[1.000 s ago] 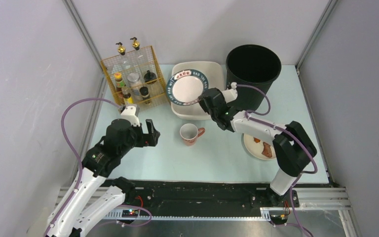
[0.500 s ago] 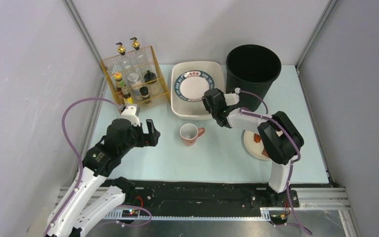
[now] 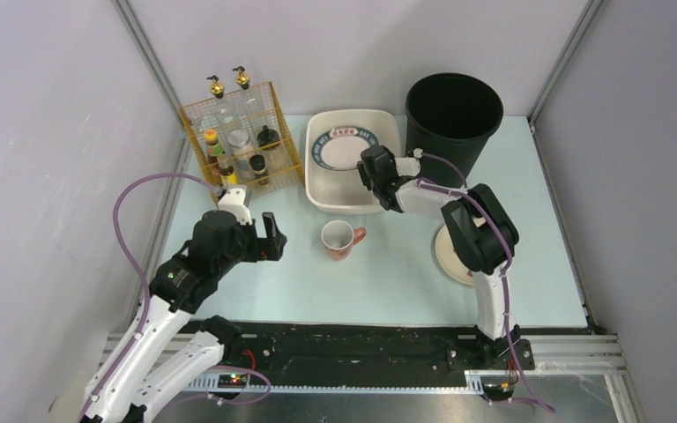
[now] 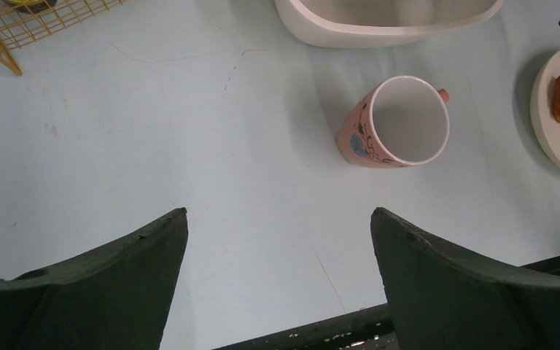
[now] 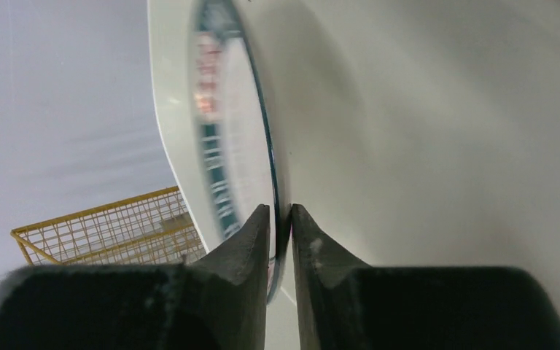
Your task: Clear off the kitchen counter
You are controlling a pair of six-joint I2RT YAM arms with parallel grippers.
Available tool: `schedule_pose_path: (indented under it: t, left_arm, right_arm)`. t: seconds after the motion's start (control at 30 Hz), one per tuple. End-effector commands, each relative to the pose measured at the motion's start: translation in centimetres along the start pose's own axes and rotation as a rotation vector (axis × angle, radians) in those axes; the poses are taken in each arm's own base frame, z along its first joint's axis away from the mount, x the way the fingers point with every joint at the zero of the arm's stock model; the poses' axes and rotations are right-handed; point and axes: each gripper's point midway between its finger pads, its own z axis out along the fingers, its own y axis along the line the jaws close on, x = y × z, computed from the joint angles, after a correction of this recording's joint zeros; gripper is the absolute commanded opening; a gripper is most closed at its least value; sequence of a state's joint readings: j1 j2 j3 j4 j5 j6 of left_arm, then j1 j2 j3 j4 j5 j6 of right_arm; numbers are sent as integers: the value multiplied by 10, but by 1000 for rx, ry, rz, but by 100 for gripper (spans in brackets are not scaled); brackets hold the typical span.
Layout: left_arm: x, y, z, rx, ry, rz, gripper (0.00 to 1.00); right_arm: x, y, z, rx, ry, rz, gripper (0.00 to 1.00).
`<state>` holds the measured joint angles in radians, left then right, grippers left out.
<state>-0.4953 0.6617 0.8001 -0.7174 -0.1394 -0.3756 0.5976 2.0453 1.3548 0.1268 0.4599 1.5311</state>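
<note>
Toward twelve o'clock on the pale mint-blue kitchen counter (image 3: pixel 388 282), the right gripper (image 3: pixel 372 169) stands the round teal-rimmed white plate (image 3: pixel 342 148) in the white rectangular basin (image 3: pixel 317 201).

Left wrist: the left gripper (image 4: pixel 277 215) gapes, empty, with the pink ceramic mug (image 4: pixel 397 124) at one o'clock.

Right wrist: fingers (image 5: pixel 251 240) pinch the plate's rim; letting go seems next.

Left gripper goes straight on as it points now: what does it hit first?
Probably the pink mug, ahead of the open left gripper and slightly off its centre line. It tilts downward, so the kitchen counter short of the mug may come first; depth is unclear.
</note>
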Motion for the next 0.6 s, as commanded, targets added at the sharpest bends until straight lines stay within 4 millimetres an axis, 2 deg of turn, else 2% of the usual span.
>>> schedule_pose_path:
  t: [0.0,0.07,0.2,0.33,0.47,0.57]
  left_arm:
    - [-1,1,3,-9,-4,0,98]
    - [0,1,3,-8,1,1,98]
    - [0,1,3,-11,0,-1,98]
    - [0,1,3,-11,0,0,98]
    - [-1,2,2,-14,-5,-2,98]
    - [-1,2,2,-16,-8,-2,98]
  right_arm:
    - [-6,38,13,-65,-14,61,29]
    - [-7,37,17,-57,-20,53,34]
    - [-9,38,21,-47,-22,34,35]
    - [-9,36,17,-45,-17,11,37]
    - [-7,39,4,-60,16,-25,40]
    - [-4,44,-19,-94,43,-88,43]
